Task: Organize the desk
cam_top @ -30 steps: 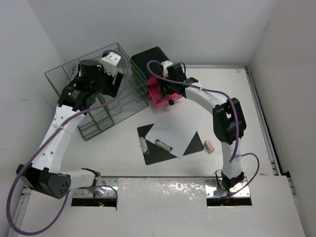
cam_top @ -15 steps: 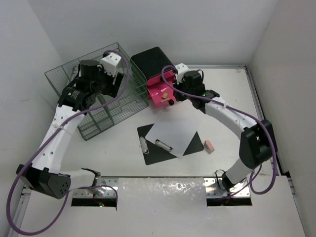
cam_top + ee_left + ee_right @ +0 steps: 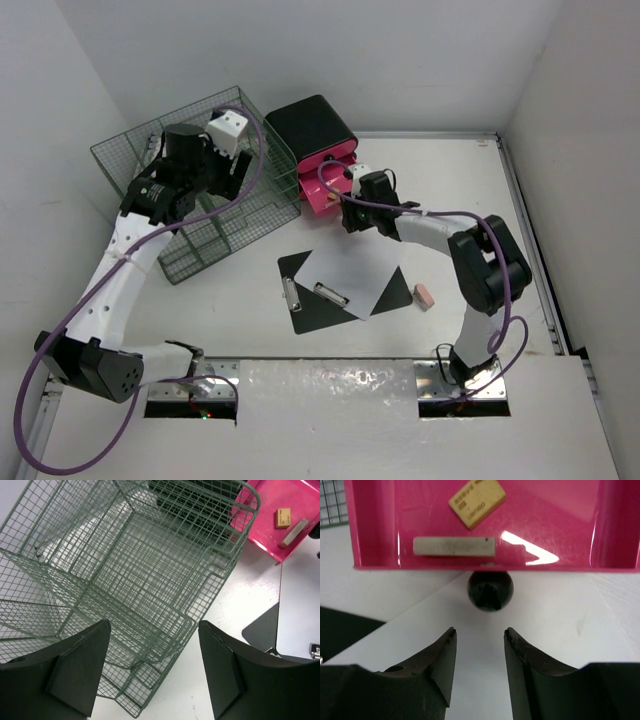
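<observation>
The desk [image 3: 470, 200] is a white tabletop. A black box [image 3: 310, 125] at the back has a pink drawer [image 3: 322, 187] pulled out. Inside the drawer [image 3: 545, 515] lie a tan eraser [image 3: 477, 497] and a pale grey bar [image 3: 454, 546]. Its black knob [image 3: 490, 590] sits just ahead of my right gripper [image 3: 480, 632], which is open and holds nothing. My left gripper [image 3: 154, 625] hangs open over the green wire rack [image 3: 130, 570] with nothing in it. From above, the right gripper [image 3: 350, 215] is low at the drawer's front, and the left gripper [image 3: 228, 172] is above the rack [image 3: 190, 200].
A black clipboard [image 3: 310, 312] with a white sheet [image 3: 350, 270] lies mid-desk, just this side of my right gripper. A small pink eraser [image 3: 425, 296] rests to its right. White walls stand close on the left, back and right.
My right arm swung its elbow out to the right and back in, and its gripper dropped lower in front of the drawer knob. The left arm barely moved.
</observation>
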{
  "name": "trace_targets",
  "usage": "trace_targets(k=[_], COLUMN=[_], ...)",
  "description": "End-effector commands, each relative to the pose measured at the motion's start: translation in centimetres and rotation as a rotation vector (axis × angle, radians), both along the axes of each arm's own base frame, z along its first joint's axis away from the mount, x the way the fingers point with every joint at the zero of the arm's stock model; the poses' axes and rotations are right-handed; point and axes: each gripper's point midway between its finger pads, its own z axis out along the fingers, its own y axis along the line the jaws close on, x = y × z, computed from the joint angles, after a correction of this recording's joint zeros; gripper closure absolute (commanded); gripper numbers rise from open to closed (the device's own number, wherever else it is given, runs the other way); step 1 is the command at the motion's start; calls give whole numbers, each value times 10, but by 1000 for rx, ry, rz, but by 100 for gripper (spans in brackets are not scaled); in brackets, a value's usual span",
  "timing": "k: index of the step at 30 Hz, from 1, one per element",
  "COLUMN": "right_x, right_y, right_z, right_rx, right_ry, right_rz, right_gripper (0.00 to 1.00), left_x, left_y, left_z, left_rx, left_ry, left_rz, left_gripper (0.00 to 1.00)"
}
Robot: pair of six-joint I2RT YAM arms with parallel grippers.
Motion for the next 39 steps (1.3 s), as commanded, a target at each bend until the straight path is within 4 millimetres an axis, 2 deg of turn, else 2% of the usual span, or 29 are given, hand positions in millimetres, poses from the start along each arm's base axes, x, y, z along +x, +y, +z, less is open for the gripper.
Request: trace_targets(k=[1,4,9,14,22,24,25,27,28,29,34,39], right_x=[36,48,68,76,97,103,109,116,123,126,145,149], right_y=[14,14,19,24,37,39,42,46,49,50,55,52], right_z=[27,27,45,67,83,80,87,80,88,81,86,83], right_rx=[89,107,160,213,260,264,275,274,284,280,282,289], right_ry=[-114,-142,-232,-308,-352,-357,-373,-367,-384,-380,-423,-443], right_rz=[-39,-68,-94,-95,-96,-101,-102,-101,-99,-100,-115,-142], right_gripper=[58,58,63,63,63,63,63,63,63,62,61,56], left_x=[1,0,2,2,6,5,5,5,5,5,6,6], left_y=[3,4,5,6,6,7,7,7,7,8,9,10], left_z=[9,8,4,1,0,0,1,2,2,1,-2,-1], left_rx=[-6,-2,9,20,29,30,32,33,33,36,42,46], left_ry=[-38,-36,-28,-20,-16,-15,-14,-14,-14,-13,-5,-6], left_rz=[0,3,2,2,7,8,8,8,8,10,18,21], left_gripper=[31,31,31,31,31,31,31,31,31,31,30,30])
